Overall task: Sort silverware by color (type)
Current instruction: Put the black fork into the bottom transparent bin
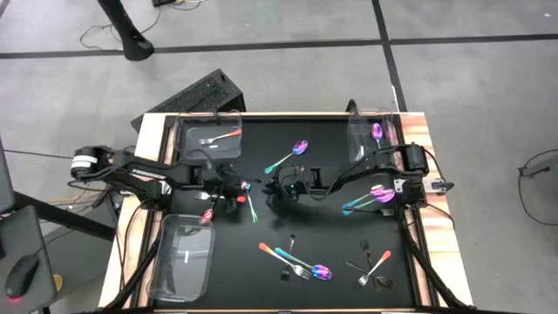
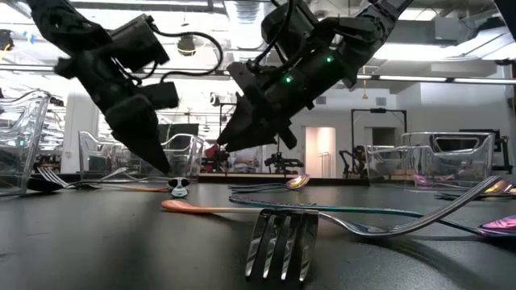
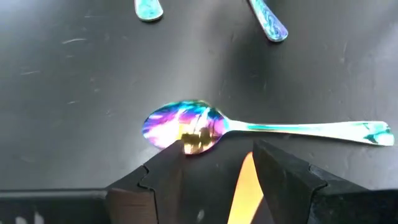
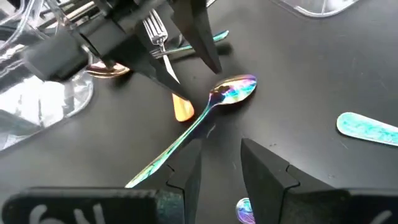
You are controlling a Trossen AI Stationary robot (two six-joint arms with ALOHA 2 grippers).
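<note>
No legible text, label or number anywhere.

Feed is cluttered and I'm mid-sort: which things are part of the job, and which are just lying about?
Job:
- iridescent spoon between the claws
- orange-handled fork under the left claw
- black forks
- right claw, open

Lying about:
- clear bins
- computer mouse

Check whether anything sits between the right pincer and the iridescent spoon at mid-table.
Nothing lies between them: the open right pincer faces the iridescent spoon directly, near its handle. The left pincer, part open and empty, hangs close beside the spoon's bowl and could crowd a grasp there.
</note>
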